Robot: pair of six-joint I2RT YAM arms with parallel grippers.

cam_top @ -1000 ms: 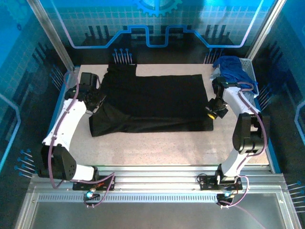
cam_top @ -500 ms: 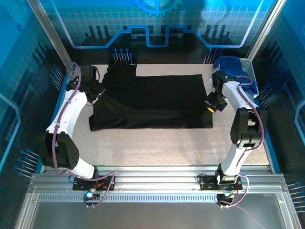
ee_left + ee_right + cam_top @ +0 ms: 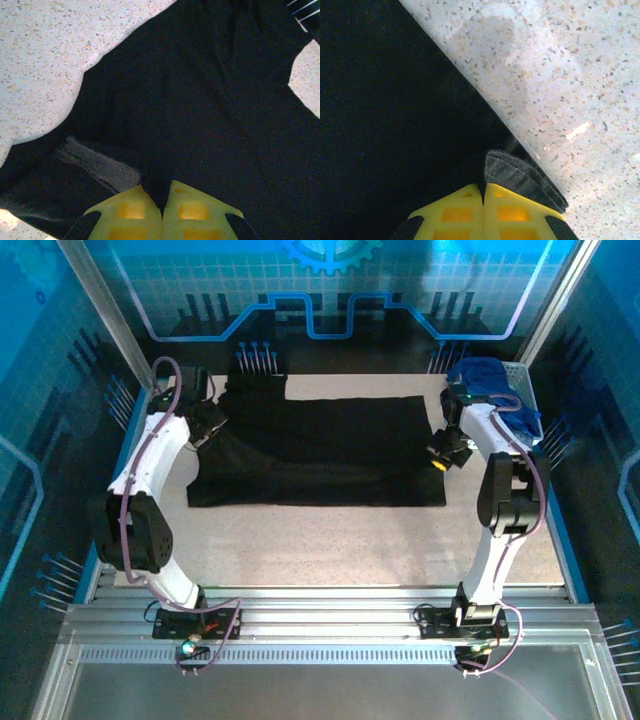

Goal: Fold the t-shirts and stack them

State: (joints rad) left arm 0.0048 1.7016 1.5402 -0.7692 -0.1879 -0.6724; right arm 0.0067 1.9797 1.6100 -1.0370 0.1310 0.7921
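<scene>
- Black t-shirt (image 3: 320,450): lies spread wide over the far half of the speckled table (image 3: 330,540); runs from the left claw (image 3: 207,427) on one side to the right claw (image 3: 447,452) on the other; near edge straight and flat; back-left part bunched up toward the rear wall.
- Left claw, top view: sits at the left edge of the black t-shirt, arm reaching forward along the table's left side.
- Left claw (image 3: 161,200), wrist view: closed tight; yellow fingers (image 3: 132,212) pressed together with a fold of black cloth pinched between the tips; a greyish strip of turned-up cloth just to the left of the pinch; pale table visible past the cloth at upper left and far right.
- Right claw, top view: sits at the right edge of the black t-shirt, about midway along that side.
- Right claw (image 3: 483,192), wrist view: closed tight; yellow fingers (image 3: 512,215) meeting on the shirt's edge; a greyish rolled hem sticking out just right of the tips; black cloth to the left, bare speckled table to the right.
- Blue t-shirts (image 3: 485,378): heaped in the white basket (image 3: 520,368) at the far right corner, just behind the right arm; number of shirts in the heap impossible to tell.
</scene>
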